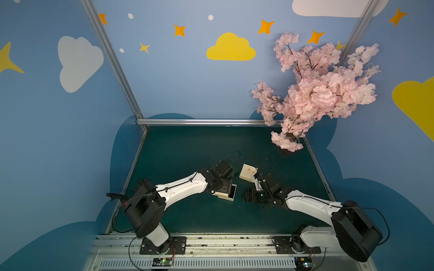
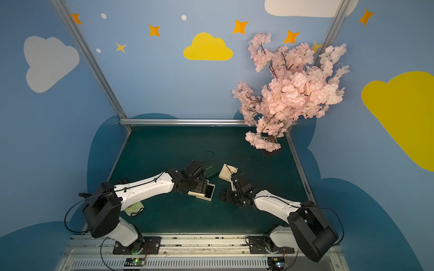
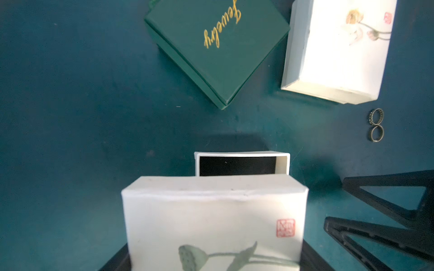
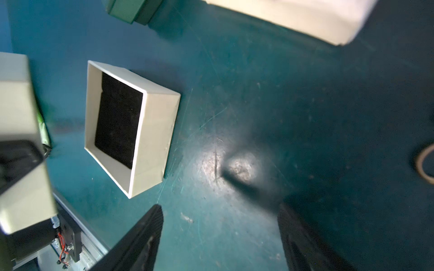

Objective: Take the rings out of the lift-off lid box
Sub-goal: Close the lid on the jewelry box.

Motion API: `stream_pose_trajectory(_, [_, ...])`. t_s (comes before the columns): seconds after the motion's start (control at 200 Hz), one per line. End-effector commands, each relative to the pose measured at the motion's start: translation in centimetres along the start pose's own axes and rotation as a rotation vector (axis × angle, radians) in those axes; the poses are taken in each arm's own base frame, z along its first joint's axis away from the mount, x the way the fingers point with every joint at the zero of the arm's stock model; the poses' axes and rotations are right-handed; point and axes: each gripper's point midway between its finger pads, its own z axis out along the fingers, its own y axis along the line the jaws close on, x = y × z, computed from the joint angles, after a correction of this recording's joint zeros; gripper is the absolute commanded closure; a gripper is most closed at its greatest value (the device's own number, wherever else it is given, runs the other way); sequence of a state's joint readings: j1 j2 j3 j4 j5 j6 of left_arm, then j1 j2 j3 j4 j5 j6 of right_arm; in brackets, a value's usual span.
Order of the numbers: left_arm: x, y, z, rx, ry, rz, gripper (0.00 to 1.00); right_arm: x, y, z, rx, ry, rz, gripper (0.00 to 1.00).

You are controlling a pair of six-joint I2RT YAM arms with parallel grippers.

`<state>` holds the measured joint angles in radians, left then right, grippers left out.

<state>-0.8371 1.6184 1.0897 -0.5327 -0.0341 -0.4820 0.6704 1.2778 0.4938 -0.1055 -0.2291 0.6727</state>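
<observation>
Left gripper (image 1: 220, 189) clamps one lotus-printed lift-off lid (image 3: 213, 223), near its one black-lined box base (image 3: 242, 164). Right gripper (image 4: 220, 211), jaws spread, hovers over the green mat (image 1: 211, 145). Two rings (image 3: 375, 124) lie touching each other on the mat, outside the base, just beside one closed white lotus box (image 3: 335, 54). One green "Jewelry" box (image 3: 218, 51) sits beside it. One pink blossom tree (image 1: 317, 93) stands farthest.

lid (image 3: 213, 223): just left of open box (image 4: 131, 126)
green box (image 3: 218, 51): behind it
white box (image 3: 335, 51): behind, right
rings (image 3: 376, 125): right
</observation>
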Motion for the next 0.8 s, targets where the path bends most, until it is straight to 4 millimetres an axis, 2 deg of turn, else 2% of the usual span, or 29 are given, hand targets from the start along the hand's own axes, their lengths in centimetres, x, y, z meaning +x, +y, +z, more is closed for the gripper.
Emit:
stream_pose_trajectory(0.0, [0.1, -0.3, 0.3, -0.019, 0.018, 0.029, 0.16, -0.5, 1.6, -0.8, -0.095, -0.047, -0.034, 0.21])
stream_pose_trajectory(0.335, [0.3, -1.1, 1.3, -0.048, 0.034, 0.069, 0.16, -0.9, 3.2, -3.0, -0.193, -0.132, -0.105, 0.2])
stream_pose_trajectory(0.791, [0.3, -1.5, 1.8, -0.071, 0.046, 0.059, 0.16, -0.7, 3.4, -3.7, -0.233, -0.171, -0.113, 0.2])
